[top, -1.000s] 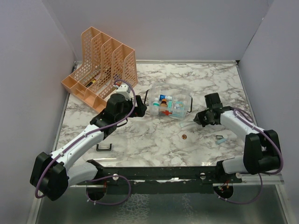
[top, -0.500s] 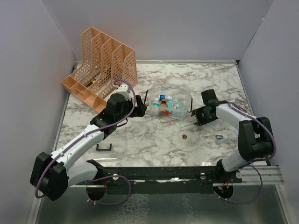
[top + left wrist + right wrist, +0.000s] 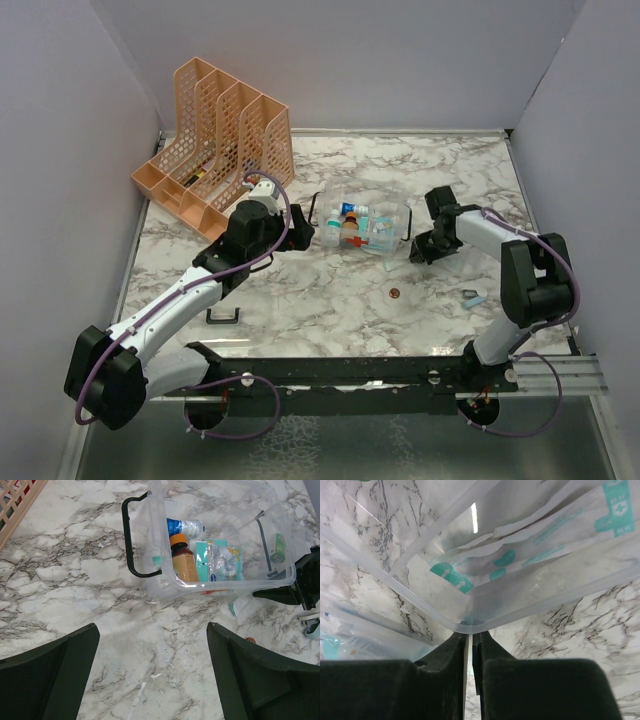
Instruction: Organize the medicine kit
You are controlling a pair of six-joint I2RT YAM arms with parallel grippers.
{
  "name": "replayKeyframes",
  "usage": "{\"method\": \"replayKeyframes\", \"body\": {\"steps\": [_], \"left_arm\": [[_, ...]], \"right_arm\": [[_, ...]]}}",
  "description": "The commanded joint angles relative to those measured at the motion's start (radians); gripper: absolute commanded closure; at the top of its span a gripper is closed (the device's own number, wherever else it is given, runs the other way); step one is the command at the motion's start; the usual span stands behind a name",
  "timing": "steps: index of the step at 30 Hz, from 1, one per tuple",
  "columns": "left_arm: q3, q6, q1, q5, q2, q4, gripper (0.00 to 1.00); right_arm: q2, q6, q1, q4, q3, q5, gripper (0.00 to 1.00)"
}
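in the right wrist view the medicine kit point(image 3: 465, 625) is cut off on every side, only one corner being seen, and whether anything is pinched in the thin slit between the nearly touching fingers point(image 3: 440, 660) of the right gripper point(image 3: 469, 637) cannot be told. the fingers point(image 3: 50, 665) of the left gripper point(image 3: 152, 627) are cut by the lower edge of the left wrist view. the small brown thing point(image 3: 394, 292) on the table point(image 3: 330, 310) is too small to be named, the pale blue piece point(image 3: 313, 628) is cropped at the left wrist view's right edge, and the dark things point(image 3: 200, 176) in the orange rack point(image 3: 215, 120) are veiled by its mesh.
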Motion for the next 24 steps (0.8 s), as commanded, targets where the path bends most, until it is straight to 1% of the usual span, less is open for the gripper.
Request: {"method": "replayKeyframes", "body": {"steps": [1,4,10,14,16,20,22,24], "left_arm": [[0.006,0.006,-0.002,-0.016,-0.013,0.022,0.08],[0.006,0.007,-0.002,-0.017,-0.013,0.020,0.08],[0.007,0.009,-0.002,-0.019,-0.013,0.019,0.08],[0.007,0.009,-0.002,-0.018,-0.010,0.021,0.08],[0.007,0.008,-0.003,-0.017,-0.009,0.022,0.08],[0.009,0.008,-0.003,-0.015,-0.008,0.023,0.08],[0.010,0.007,-0.002,-0.014,-0.007,0.021,0.08],[0.010,0.008,-0.002,-0.012,-0.006,0.023,0.08]], "right_arm": [[0.018,-0.002,0.006,-0.066,0.028,0.042,0.95],[-0.007,-0.012,0.007,-0.069,0.027,0.046,0.99],[-0.118,-0.029,0.007,-0.072,0.004,0.039,0.99],[-0.207,-0.010,0.006,-0.123,-0.004,0.068,0.99],[-0.248,0.015,0.006,-0.158,-0.007,0.103,0.99],[-0.338,0.120,0.006,-0.264,-0.016,0.238,0.99],[-0.382,0.164,0.004,-0.289,-0.019,0.323,0.99],[-0.412,0.188,-0.001,-0.296,-0.015,0.376,0.99]]}}
